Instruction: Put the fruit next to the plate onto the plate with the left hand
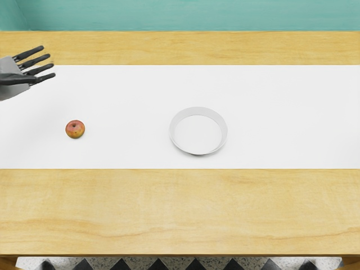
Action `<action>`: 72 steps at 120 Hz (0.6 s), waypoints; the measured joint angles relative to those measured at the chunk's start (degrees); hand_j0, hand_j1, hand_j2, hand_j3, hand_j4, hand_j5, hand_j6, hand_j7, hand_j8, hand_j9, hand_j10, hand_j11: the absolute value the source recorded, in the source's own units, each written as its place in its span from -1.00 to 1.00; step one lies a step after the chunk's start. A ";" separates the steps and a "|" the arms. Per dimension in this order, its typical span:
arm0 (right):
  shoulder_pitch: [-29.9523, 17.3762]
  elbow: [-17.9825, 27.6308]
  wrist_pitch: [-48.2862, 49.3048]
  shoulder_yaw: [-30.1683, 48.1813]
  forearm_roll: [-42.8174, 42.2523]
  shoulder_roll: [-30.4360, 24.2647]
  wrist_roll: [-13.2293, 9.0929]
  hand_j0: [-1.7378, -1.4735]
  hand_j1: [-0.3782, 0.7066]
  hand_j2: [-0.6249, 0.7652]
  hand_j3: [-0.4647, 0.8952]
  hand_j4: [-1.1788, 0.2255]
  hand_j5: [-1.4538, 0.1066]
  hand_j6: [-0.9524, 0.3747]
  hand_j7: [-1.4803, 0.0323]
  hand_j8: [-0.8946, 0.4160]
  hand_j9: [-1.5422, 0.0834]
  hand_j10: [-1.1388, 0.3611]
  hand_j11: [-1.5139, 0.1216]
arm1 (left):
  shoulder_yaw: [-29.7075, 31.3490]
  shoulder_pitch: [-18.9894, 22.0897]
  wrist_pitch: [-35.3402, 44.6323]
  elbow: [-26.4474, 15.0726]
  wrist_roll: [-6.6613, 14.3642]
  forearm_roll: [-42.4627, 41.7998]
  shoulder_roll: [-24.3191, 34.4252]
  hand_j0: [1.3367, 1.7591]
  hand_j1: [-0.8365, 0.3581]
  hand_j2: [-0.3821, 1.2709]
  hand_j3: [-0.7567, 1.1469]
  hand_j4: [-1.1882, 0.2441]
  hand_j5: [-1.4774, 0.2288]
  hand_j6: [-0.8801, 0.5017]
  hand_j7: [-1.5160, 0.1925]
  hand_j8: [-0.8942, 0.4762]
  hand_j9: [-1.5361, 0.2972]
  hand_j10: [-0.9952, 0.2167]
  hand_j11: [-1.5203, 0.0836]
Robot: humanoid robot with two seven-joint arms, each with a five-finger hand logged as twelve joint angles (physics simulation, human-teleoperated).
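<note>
Left hand (22,70): enters at the picture's left edge, raised over the far part of the white strip (281,112). It holds nothing.
Fingers (35,58): extended and fanned wide, pointing toward the plate side. This reads as a pre-grasp posture, with room to close around a round object.
Apple (75,129): the task fruit. It lies on the strip, nearer the camera than the hand and slightly beyond the fingertips, clear of any contact.
Plate (198,110): white, shallow, with nothing on it. It stands well past the apple as seen from the hand, on the same line across the strip.
Layout reason: the apple lies between hand and plate, so a single sweep away from the hand's entry side should carry it to the target.
Task status: judged not begun, since the fruit is on the strip and not on the plate.
Next move requirement: lower the palm over the apple, then curl the fingers evenly, as a round fruit may roll if nudged off-centre.
Right hand: not visible.
Support: wooden table (180,208) under the strip.
</note>
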 joint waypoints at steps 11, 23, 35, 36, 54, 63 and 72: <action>0.00 0.02 0.00 -0.05 -0.02 0.00 0.00 -0.40 -0.90 -0.11 -0.32 0.65 0.83 0.41 0.93 0.34 0.87 0.49 0.82 | 0.04 -0.07 0.00 0.23 0.05 0.71 -0.03 0.52 0.98 -0.54 -0.20 0.67 0.73 0.28 0.78 0.31 0.68 0.65 0.90; 0.00 -0.01 0.00 -0.05 -0.02 0.00 0.01 -0.40 -0.90 -0.11 -0.32 0.65 0.83 0.41 0.93 0.34 0.87 0.49 0.82 | -0.08 -4.76 0.00 0.29 0.82 9.23 -4.16 0.52 0.98 -0.54 -0.21 0.67 0.73 0.28 0.78 0.31 0.68 0.65 0.90; 0.01 -0.01 0.00 -0.05 -0.02 0.00 0.01 -0.40 -0.90 -0.11 -0.32 0.65 0.83 0.41 0.93 0.34 0.87 0.49 0.82 | -0.12 -10.76 0.00 0.26 2.82 21.89 -5.01 0.52 0.98 -0.54 -0.20 0.66 0.73 0.28 0.78 0.31 0.68 0.65 0.90; 0.01 -0.02 0.00 -0.05 -0.02 0.00 0.01 -0.40 -0.90 -0.11 -0.32 0.65 0.83 0.41 0.93 0.34 0.87 0.49 0.82 | -0.12 -11.18 0.00 0.25 3.14 22.79 -5.20 0.52 0.98 -0.54 -0.20 0.66 0.73 0.28 0.78 0.31 0.68 0.65 0.90; 0.04 -0.02 0.00 -0.06 -0.02 0.00 0.01 -0.40 -0.91 -0.11 -0.32 0.65 0.83 0.41 0.93 0.34 0.87 0.49 0.82 | 0.00 -14.29 -0.01 -0.27 6.45 38.56 -8.16 0.52 0.98 -0.54 -0.20 0.66 0.73 0.28 0.77 0.31 0.68 0.64 0.90; 0.05 -0.02 0.00 -0.06 -0.02 0.00 0.01 -0.40 -0.90 -0.11 -0.32 0.65 0.83 0.41 0.93 0.34 0.87 0.49 0.82 | 0.06 -13.91 -0.01 -4.31 8.80 45.34 -7.53 0.52 0.98 -0.54 -0.20 0.66 0.73 0.27 0.77 0.30 0.67 0.64 0.89; 0.06 -0.02 0.00 -0.06 -0.01 0.00 0.01 -0.40 -0.91 -0.11 -0.32 0.65 0.83 0.41 0.93 0.34 0.87 0.49 0.82 | 0.41 -13.10 1.07 -11.41 10.42 51.76 -3.30 0.52 0.98 -0.54 -0.20 0.66 0.73 0.27 0.77 0.30 0.67 0.64 0.89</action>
